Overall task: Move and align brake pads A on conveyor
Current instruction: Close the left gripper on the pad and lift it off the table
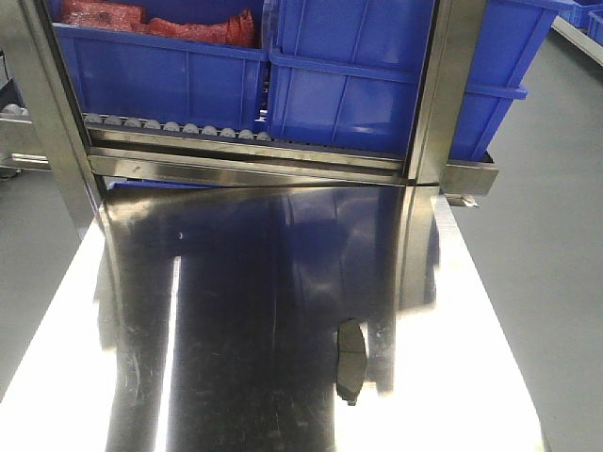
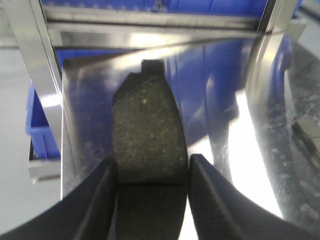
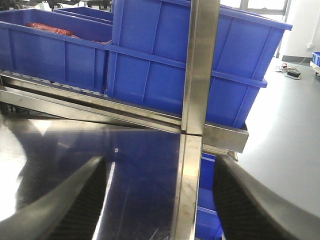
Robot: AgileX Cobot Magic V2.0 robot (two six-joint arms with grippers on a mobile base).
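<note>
In the left wrist view a dark grey speckled brake pad (image 2: 147,125) fills the gap between the two black fingers of my left gripper (image 2: 152,161), which is shut on its sides. The pad's far end, with a small tab, points toward the rack. A second brake pad (image 1: 350,363) lies flat on the shiny steel conveyor (image 1: 236,311), right of middle and near the front edge; a sliver of it (image 2: 306,136) shows at the right edge of the left wrist view. My right gripper (image 3: 159,165) hangs open over the conveyor with nothing between its fingers.
Blue bins (image 1: 358,85) sit on a roller rack (image 1: 179,127) behind the conveyor; one holds red parts (image 1: 160,24). Upright steel frame posts (image 1: 443,94) stand at the conveyor's far corners. Grey floor (image 1: 546,282) lies to the right of the conveyor.
</note>
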